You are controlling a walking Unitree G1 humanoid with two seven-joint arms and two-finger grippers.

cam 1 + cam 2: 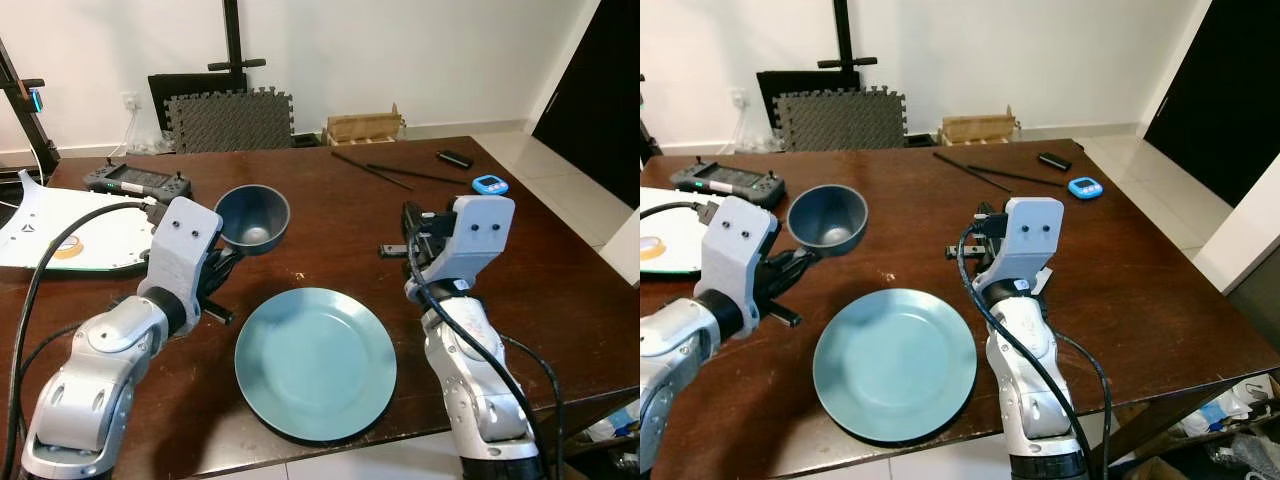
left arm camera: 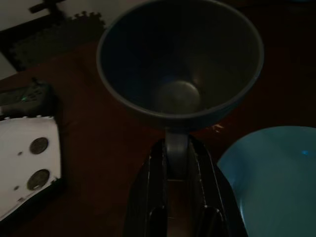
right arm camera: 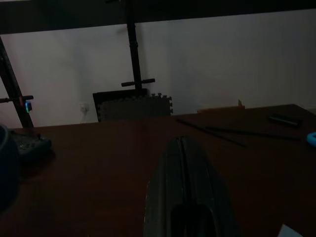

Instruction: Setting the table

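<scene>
Table (image 1: 560,270): left pincer (image 2: 176,148) grips bowl (image 1: 252,217) stem.

White wall (image 1: 420,50) across the top of the frame, dark wooden table (image 1: 560,260) filling the middle, pale tiled floor (image 1: 520,150) at upper right, grey foam mat (image 1: 230,120) leaning at upper centre, black doorway (image 1: 600,90) at far right
</scene>
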